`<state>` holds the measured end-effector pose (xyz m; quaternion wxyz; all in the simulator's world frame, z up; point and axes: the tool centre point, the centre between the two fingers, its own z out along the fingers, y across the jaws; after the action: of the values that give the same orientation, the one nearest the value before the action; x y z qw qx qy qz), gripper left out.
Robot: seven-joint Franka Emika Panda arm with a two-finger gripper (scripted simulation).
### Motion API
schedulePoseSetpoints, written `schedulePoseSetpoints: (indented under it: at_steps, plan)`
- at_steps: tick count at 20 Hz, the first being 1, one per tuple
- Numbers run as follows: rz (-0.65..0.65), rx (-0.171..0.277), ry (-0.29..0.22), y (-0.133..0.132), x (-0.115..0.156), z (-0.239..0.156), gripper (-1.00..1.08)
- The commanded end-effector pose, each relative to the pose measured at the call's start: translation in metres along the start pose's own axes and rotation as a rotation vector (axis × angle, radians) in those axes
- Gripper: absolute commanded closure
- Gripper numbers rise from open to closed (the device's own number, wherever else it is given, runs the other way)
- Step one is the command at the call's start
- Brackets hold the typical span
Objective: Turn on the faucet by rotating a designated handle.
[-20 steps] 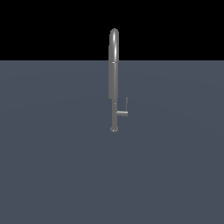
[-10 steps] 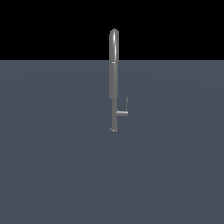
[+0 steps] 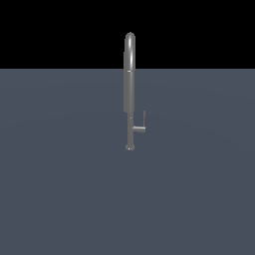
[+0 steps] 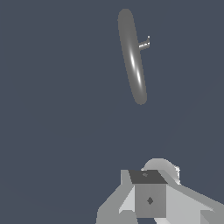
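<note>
The claw (image 4: 149, 199) is seen only partly in the wrist view; its opening cannot be told. It is well apart from the faucet (image 3: 129, 89) standing on the worktop (image 3: 60, 189). The handle (image 3: 143, 120) appears untouched; approach and rotation remain.

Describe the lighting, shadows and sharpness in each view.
Exterior view: flat, even light, no cast shadows on the grey floor, black band above; the faucet shows a soft highlight, and the handle is small but crisp. Wrist view: a bright streak of glare runs along the faucet; the edges look jagged, with no blur.
</note>
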<state>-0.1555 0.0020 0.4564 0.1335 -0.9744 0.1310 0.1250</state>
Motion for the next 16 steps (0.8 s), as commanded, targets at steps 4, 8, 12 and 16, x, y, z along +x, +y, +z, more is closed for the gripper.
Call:
schedulePoseSetpoints:
  at_steps: [4, 8, 12, 16]
  plan:
    - [0.086, 0.083, -0.080, 0.001, 0.035, 0.005, 1.08]
    - [0.150, 0.145, -0.139, 0.003, 0.060, 0.011, 1.08]
    - [0.214, 0.209, -0.200, 0.006, 0.085, 0.018, 1.08]
    - [0.281, 0.275, -0.263, 0.010, 0.110, 0.028, 1.08]
